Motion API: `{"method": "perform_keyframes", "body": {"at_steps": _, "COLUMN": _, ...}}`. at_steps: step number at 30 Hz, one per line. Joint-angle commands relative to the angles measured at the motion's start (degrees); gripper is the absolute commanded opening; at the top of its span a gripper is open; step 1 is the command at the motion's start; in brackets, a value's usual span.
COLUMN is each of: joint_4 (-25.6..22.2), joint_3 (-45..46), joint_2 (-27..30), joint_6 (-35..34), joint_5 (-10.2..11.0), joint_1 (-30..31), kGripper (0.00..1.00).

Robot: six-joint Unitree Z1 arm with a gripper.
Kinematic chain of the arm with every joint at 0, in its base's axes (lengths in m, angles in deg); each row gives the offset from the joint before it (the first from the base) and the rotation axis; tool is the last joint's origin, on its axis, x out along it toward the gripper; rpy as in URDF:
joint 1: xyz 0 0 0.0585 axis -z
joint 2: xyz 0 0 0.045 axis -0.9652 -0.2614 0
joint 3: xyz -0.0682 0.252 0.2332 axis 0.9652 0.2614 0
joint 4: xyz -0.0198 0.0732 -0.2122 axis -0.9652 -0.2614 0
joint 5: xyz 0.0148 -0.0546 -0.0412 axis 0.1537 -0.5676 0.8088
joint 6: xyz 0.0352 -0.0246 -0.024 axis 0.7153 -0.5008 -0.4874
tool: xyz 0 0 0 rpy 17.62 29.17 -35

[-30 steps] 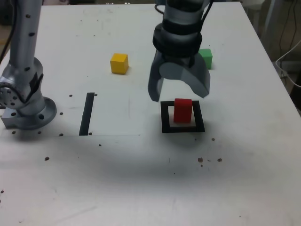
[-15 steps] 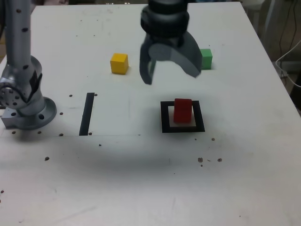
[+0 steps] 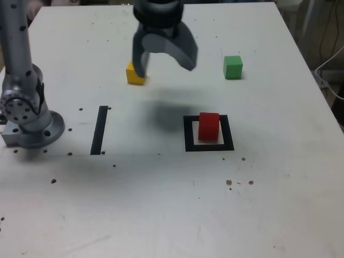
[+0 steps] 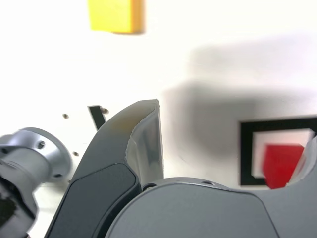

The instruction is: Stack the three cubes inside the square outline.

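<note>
The red cube [image 3: 209, 126] stands inside the square outline [image 3: 188, 134], a thick black frame with a white centre. The yellow cube [image 3: 135, 74] lies up-left of the outline in the exterior view, the green cube [image 3: 233, 67] up-right, both on the white table [image 3: 161, 204]. The gripper [image 3: 164, 59] hangs spread and empty beside the yellow cube. Bare tabletop surrounds the outline; a black strip [image 3: 99, 129] lies to its left.

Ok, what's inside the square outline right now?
Only the red cube stands inside the square outline, with nothing on top. It hides part of the white centre, so that patch can't be checked.
</note>
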Motion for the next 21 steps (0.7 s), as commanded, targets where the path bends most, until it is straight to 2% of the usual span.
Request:
{"method": "perform_keyframes", "body": {"at_steps": 1, "joint_4": 0.67, "joint_3": 1.20, "joint_2": 0.80, "joint_6": 0.76, "joint_5": 0.26, "joint_1": -1.92, "kGripper": 1.00}}
{"method": "perform_keyframes", "body": {"at_steps": 10, "joint_4": 3.76, "joint_3": 5.17, "joint_2": 0.23, "joint_6": 3.90, "joint_5": 3.50, "joint_1": -10.32, "kGripper": 1.00}}
{"method": "perform_keyframes", "body": {"at_steps": 21, "joint_4": 7.18, "joint_3": 7.39, "joint_2": -1.17, "joint_6": 9.11, "joint_5": 5.26, "joint_1": -16.31, "kGripper": 1.00}}
